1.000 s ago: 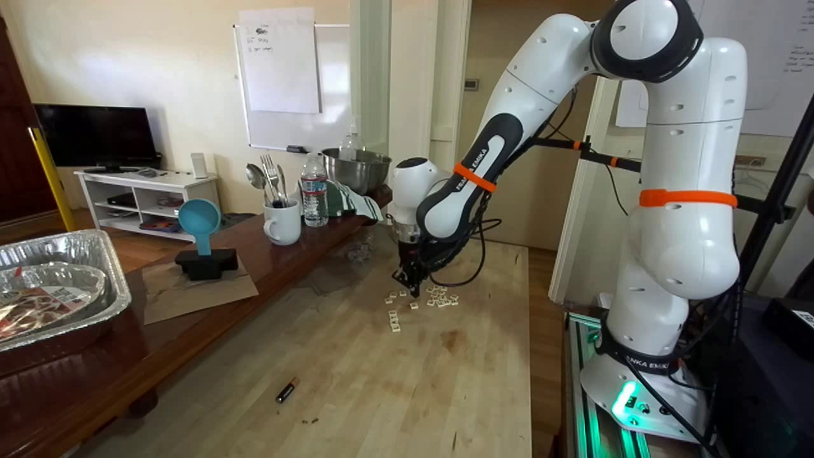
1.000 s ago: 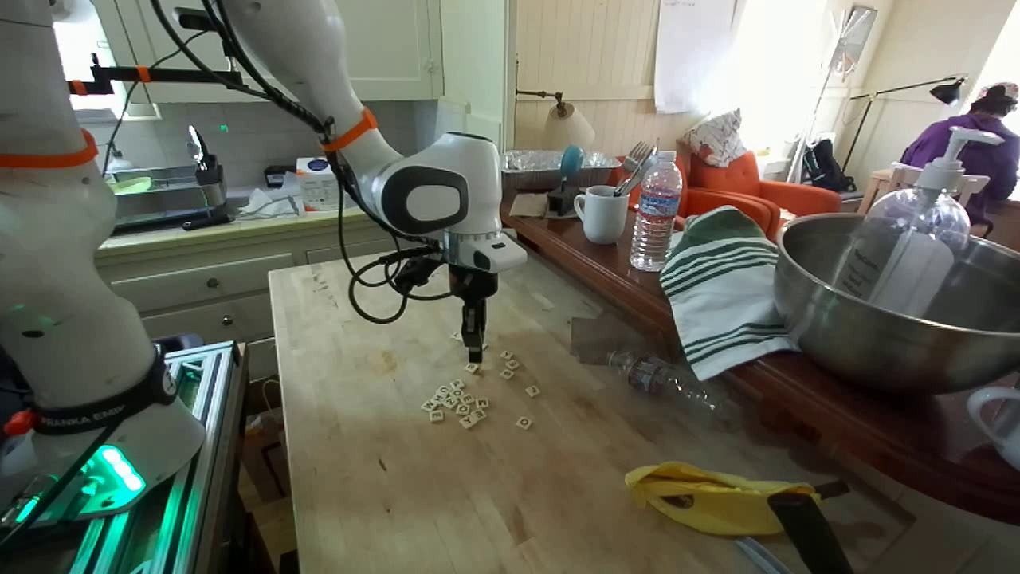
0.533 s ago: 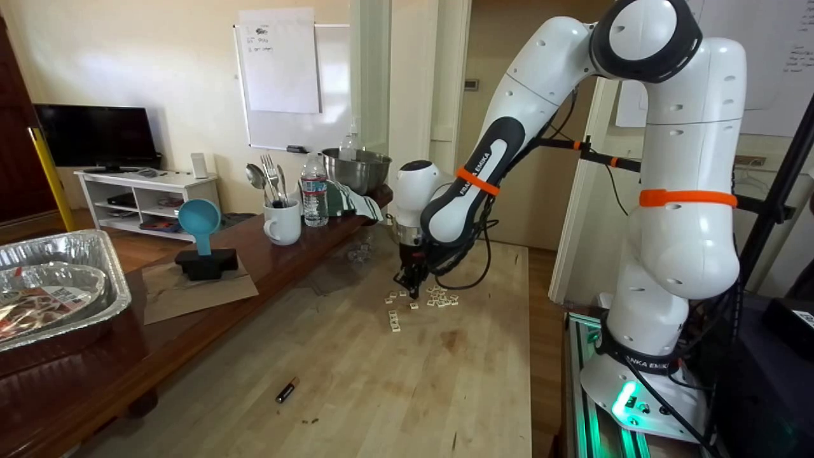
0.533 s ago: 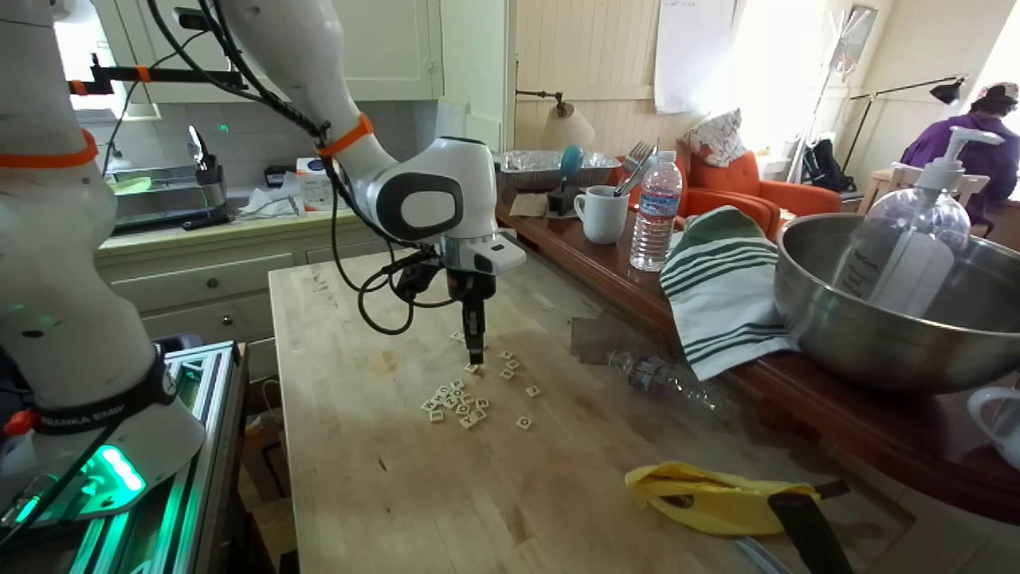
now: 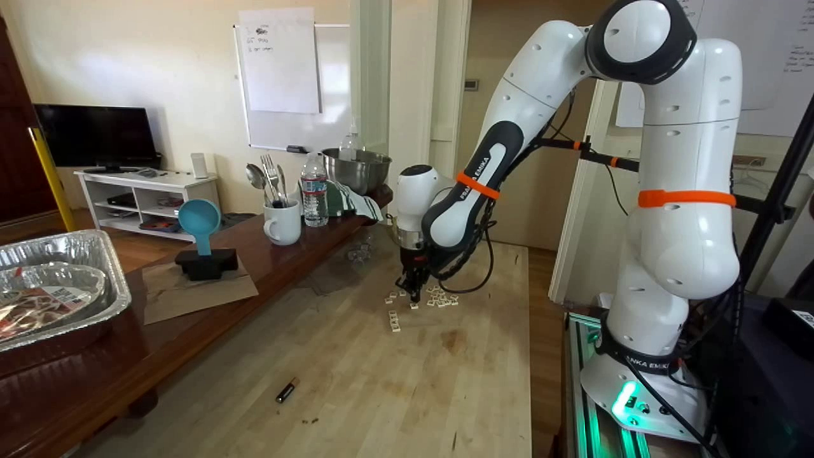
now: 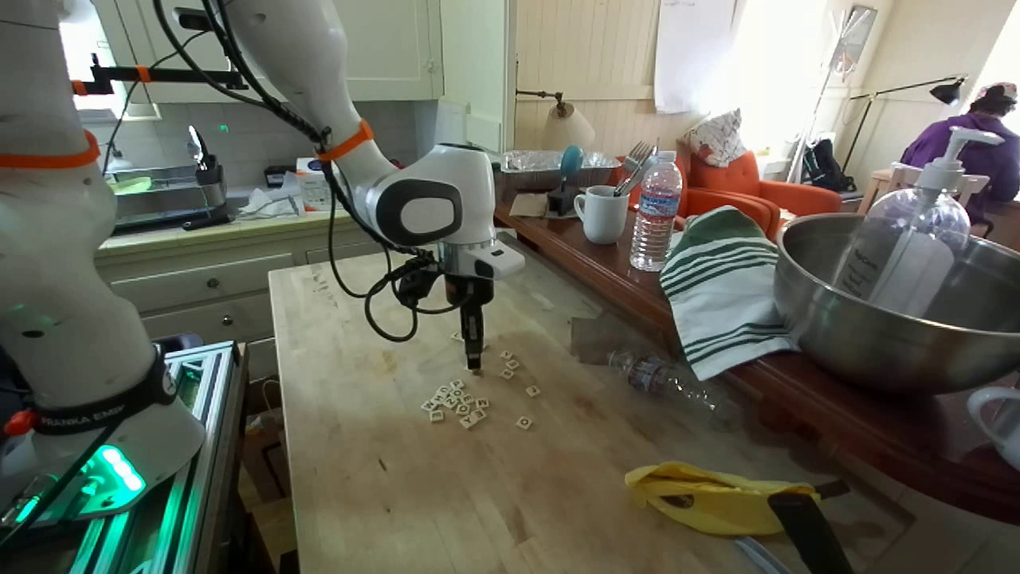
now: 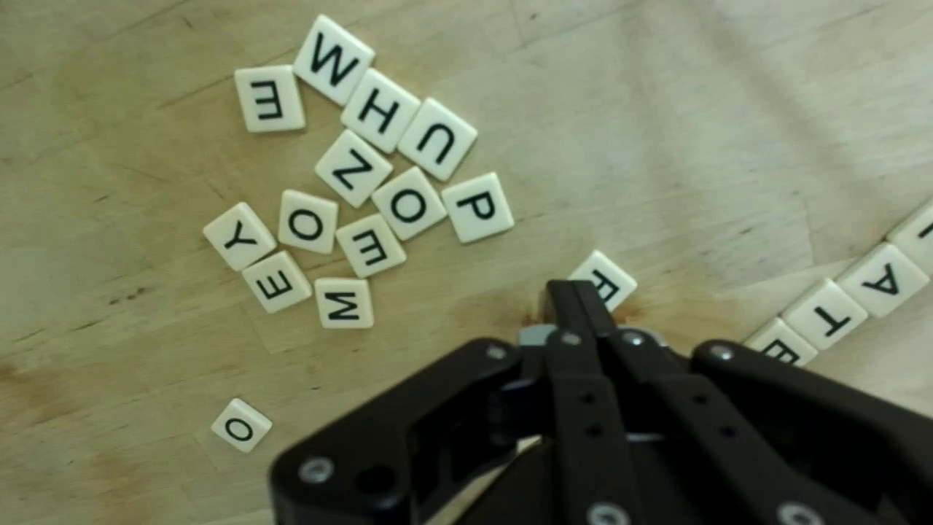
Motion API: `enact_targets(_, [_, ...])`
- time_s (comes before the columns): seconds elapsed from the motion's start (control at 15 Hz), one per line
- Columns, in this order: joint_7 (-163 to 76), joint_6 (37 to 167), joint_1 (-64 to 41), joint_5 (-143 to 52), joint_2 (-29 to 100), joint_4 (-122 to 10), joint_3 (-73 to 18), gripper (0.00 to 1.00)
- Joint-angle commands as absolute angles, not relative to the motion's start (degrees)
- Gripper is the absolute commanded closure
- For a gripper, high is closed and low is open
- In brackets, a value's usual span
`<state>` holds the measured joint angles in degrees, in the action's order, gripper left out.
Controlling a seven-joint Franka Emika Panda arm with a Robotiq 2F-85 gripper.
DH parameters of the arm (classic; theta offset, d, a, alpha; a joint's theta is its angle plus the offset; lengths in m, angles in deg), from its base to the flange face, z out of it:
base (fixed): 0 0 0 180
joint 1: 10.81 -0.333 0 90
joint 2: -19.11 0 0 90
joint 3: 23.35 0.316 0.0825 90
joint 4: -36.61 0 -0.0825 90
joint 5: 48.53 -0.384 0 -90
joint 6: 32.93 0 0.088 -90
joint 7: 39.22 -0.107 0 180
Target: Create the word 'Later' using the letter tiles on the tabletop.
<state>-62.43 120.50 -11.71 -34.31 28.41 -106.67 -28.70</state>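
My gripper point(image 7: 574, 286) points straight down with its two fingertips pressed together and nothing between them. A single tile, apparently an R point(image 7: 611, 281), lies at the tips, partly hidden by them; whether they touch it I cannot tell. To its right in the wrist view runs a slanted line of tiles: an E point(image 7: 780, 348) partly covered by the gripper, a T point(image 7: 827, 313), an A point(image 7: 883, 281), and one cut by the frame edge. Several other letter tiles point(image 7: 379, 111) form a loose cluster at upper left. All rest on the wooden tabletop point(image 5: 356, 388).
A lone O tile point(image 7: 241, 425) lies apart at lower left. A battery point(image 5: 287, 389) is on the tabletop nearer that camera. A yellow object point(image 6: 709, 498) sits by the table's side. A raised dark ledge alongside carries a mug point(image 5: 283, 222), a water bottle point(image 5: 315, 191) and a steel bowl point(image 6: 900, 351).
My gripper has sunk slightly, staying shut, so its tips are now closer to the single tile below. The tiles have not visibly moved.
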Motion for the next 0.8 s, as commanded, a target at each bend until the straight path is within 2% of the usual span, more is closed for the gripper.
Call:
enact_targets(0.0, [-62.3, 123.7, -12.4, -32.5, 30.4, -106.5, -29.5, 1.0])
enact_targets(0.73, [-62.8, 126.4, -13.2, -34.8, 32.5, -105.3, -29.3, 1.0])
